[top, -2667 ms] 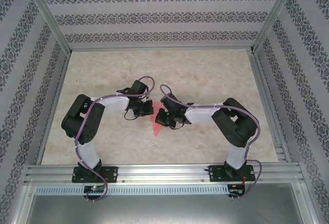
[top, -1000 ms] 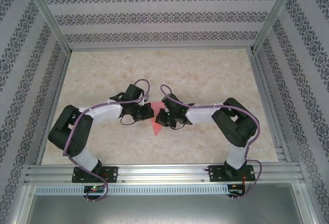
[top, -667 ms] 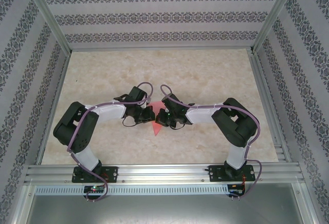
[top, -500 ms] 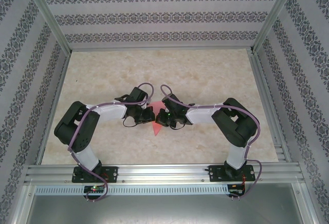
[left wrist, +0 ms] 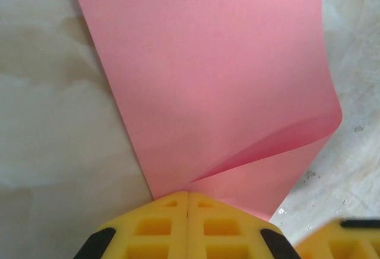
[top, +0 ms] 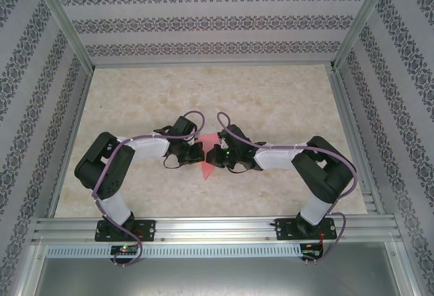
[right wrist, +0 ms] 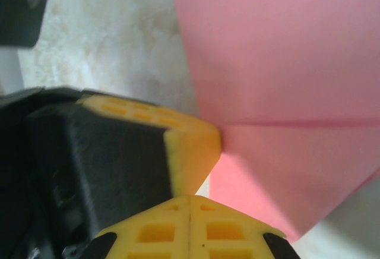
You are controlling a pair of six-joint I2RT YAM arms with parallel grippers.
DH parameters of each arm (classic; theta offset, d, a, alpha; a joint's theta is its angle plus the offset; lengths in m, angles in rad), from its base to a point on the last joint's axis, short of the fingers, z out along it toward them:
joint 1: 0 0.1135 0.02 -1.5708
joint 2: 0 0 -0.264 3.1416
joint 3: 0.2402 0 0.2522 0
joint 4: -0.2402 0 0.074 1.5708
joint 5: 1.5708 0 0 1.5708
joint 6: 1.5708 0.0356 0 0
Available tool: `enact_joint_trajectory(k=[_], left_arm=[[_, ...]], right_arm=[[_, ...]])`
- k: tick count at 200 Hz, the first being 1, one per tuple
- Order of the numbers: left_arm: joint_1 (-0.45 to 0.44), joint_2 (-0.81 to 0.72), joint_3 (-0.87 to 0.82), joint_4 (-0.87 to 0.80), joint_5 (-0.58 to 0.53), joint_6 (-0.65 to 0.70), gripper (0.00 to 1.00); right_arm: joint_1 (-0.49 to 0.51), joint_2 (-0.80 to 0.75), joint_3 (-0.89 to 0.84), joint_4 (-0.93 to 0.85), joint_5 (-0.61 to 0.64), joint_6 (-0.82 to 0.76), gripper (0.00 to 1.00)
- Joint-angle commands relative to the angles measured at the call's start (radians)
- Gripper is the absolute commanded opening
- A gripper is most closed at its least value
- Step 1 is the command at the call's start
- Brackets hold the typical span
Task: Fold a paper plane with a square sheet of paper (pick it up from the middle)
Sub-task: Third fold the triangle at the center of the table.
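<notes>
The square sheet of paper [top: 206, 168] lies salmon-pink on the table between my two grippers, partly folded into a pointed shape with its tip toward the near edge. In the left wrist view the paper [left wrist: 208, 75] has one flap curled over, and its crease runs down to my left gripper [left wrist: 187, 193]. That gripper is shut, with its tip set against the crease. My left gripper [top: 199, 152] and right gripper [top: 211, 156] nearly touch. The right gripper [right wrist: 190, 198] is shut, just beside the paper [right wrist: 285, 63], with a sliver of table between them.
The marble-pattern table [top: 271, 92] is boxed in by patterned walls and aluminium posts. A metal rail [top: 217, 228] runs along the near edge where both arm bases are bolted. Both arms reach inward to the middle.
My left gripper has moved toward the near edge, up against the paper. The right arm's elbow has swung out to the right and lower, while its gripper stayed by the paper.
</notes>
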Motion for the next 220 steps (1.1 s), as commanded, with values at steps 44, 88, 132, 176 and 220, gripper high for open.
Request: enact_joint_trajectory(k=[44, 88, 132, 176, 220], left_arm=[[-0.02, 0.025, -0.016, -0.049, -0.068, -0.005, 0.0], [-0.019, 0.023, -0.022, -0.047, -0.072, -0.007, 0.0], [-0.019, 0.022, -0.02, -0.052, -0.08, -0.009, 0.0], [-0.019, 0.018, -0.018, -0.061, -0.097, -0.008, 0.0], [-0.019, 0.016, -0.017, -0.063, -0.108, -0.006, 0.0]], right_arm=[[0.085, -0.028, -0.07, 0.047, -0.018, 0.002, 0.03], [0.085, 0.021, -0.066, 0.04, -0.021, 0.008, 0.02], [0.085, 0.052, -0.064, 0.022, -0.023, -0.005, 0.02], [0.084, 0.022, -0.066, 0.023, -0.019, -0.021, 0.02], [0.087, -0.035, -0.086, 0.014, -0.012, -0.029, 0.03]])
